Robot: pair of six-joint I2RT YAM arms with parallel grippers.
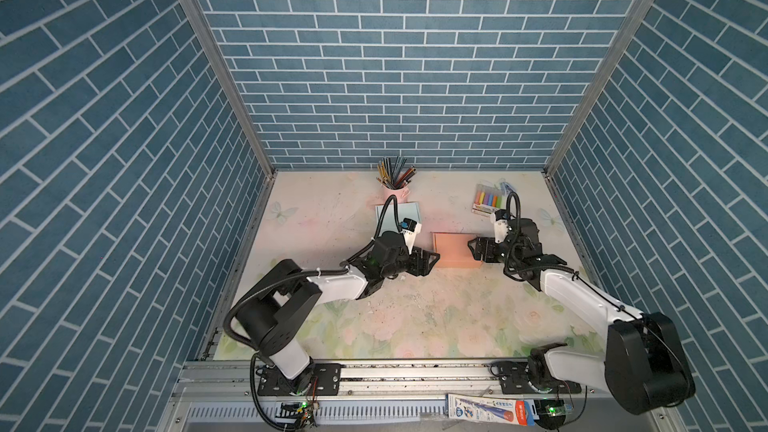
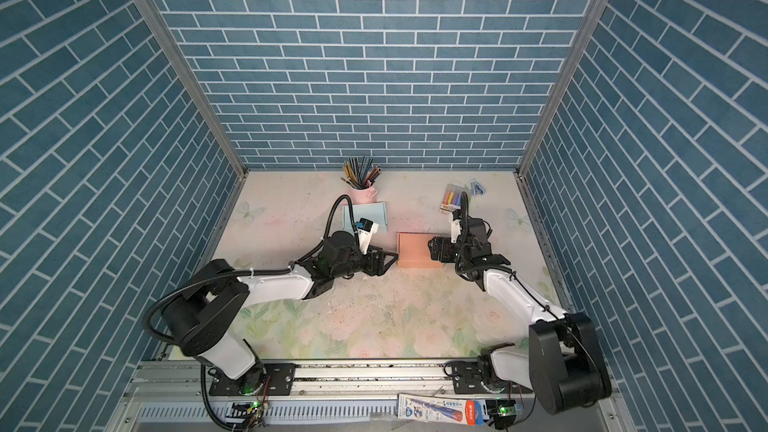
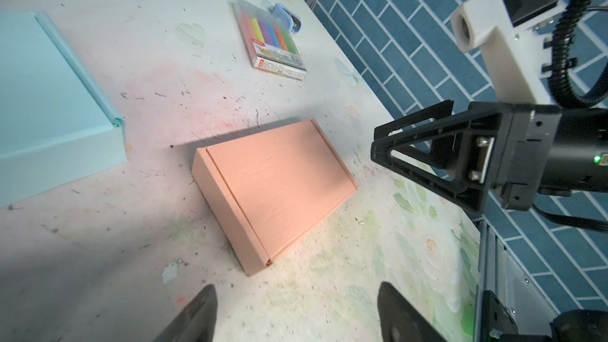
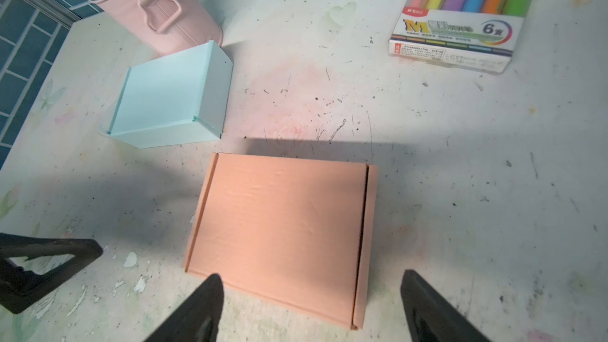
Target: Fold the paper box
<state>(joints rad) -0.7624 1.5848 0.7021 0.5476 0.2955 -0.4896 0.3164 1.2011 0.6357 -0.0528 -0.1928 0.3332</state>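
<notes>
**Left gripper** (image 3: 296, 315): jaws spread wide, empty. It sits just short of the box's left end and is not touching it.

**Right gripper** (image 4: 312, 294): jaws likewise wide apart, with nothing held. It hovers at the box's right end; the left wrist view shows it clear of the box.

**Paper box** (image 1: 455, 252): salmon pink, lying flat mid-table (image 1: 415, 317) between the two grippers. Lid is down, flaps tucked, sides square.

**Status:** folding judged complete or nearly so. At most a firming press on the lid remains.

**Nearby, not touching it:** light-blue box (image 1: 411, 211), pencil cup (image 1: 395, 192), highlighter pack (image 1: 487, 200).
</notes>
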